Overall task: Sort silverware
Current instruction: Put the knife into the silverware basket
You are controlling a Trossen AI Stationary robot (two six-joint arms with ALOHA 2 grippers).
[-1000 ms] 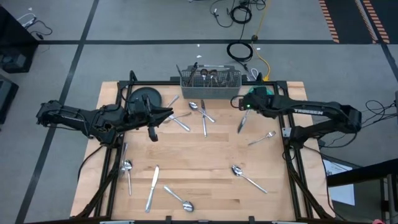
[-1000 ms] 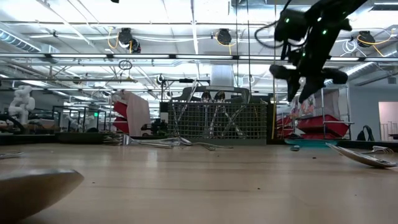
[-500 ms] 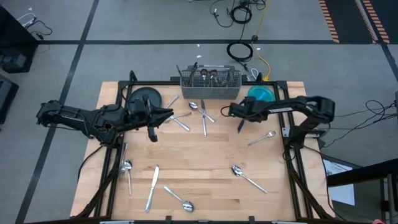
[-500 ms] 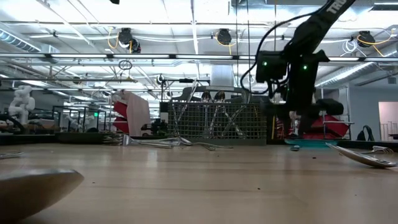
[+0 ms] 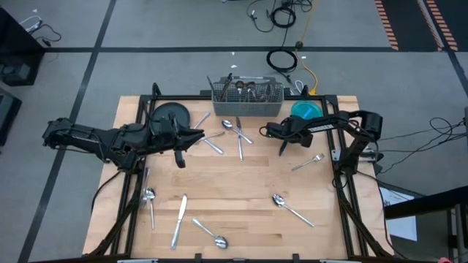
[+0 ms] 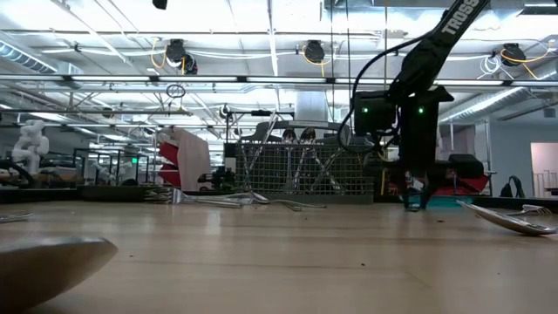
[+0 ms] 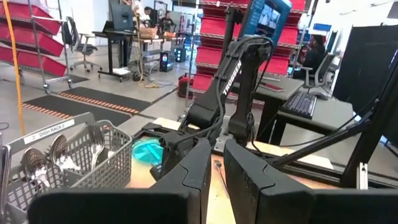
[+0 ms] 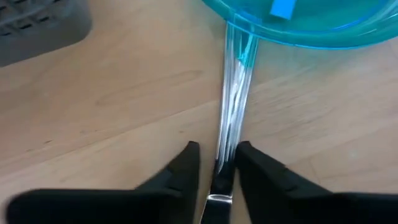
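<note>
My right gripper [image 5: 281, 140] [image 6: 417, 202] is down at the table, open. Its fingers stand close on either side of a silver knife [image 8: 229, 118] that lies flat. The knife's far end reaches the rim of a teal bowl [image 8: 311, 34] [image 5: 307, 111]. Other silverware lies scattered on the wood: spoons [image 5: 227, 124] [image 5: 279, 200] [image 5: 218, 240], a fork [image 5: 310, 161] and a knife [image 5: 178, 220]. More pieces stand in the grey mesh caddy [image 5: 247, 101]. My left gripper [image 5: 200, 134] [image 7: 217, 149] waits above the table's left half with its fingers almost together, holding nothing. My right gripper comes at the knife from above and slanting, with its fingers lying along the knife. One fingertip [image 8: 189, 155] is on each side of the knife's part [image 8: 219, 163] away from the bowl. The knife lies flat on the table. I cannot tell whether the fingers touch it.
A dark round plate [image 5: 170, 115] sits at the far left next to the left arm. The caddy [image 8: 37, 25] stands at the far edge, just left of the teal bowl. Bare wood lies in the table's middle [image 5: 241, 183]. A black frame edges the table.
The right gripper has come down from high over the teal bowl to the table, shifting a little toward the near edge, and now straddles the knife. The right arm's elbow has moved inward, away from the right edge. The left arm has kept still.
</note>
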